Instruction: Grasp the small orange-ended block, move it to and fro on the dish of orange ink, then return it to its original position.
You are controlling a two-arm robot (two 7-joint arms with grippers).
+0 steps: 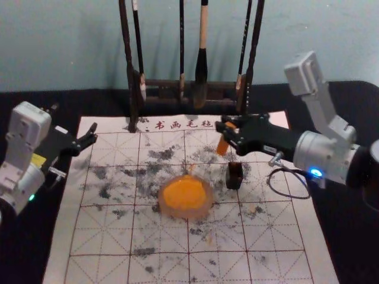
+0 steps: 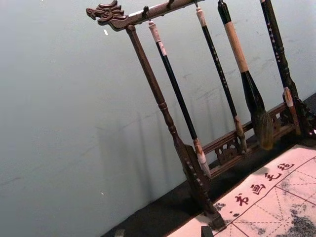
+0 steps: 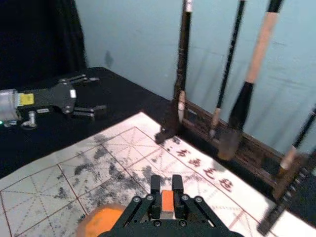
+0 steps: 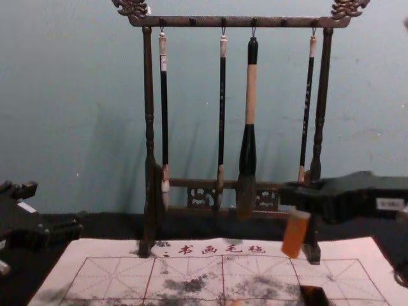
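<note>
Hanging over mat [image 1: 163, 269], right claw [image 1: 223, 136] pinches block [image 1: 222, 147]; left claw [image 1: 94, 134] near left edge [image 1: 63, 207].

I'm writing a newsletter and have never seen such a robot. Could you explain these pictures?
This is a robot with two arms, each ending in a claw. One picture looks down from its head, one forward from its chest, and one from each wrist. On the black-covered table lies a white mat with a red grid and dark smudges, bearing a pale round dish of orange ink and a small dark box. Behind stands a dark wooden rack hung with four brushes. The right claw grips a small orange-ended block above the mat; the left claw is open, off at the left side.
</note>
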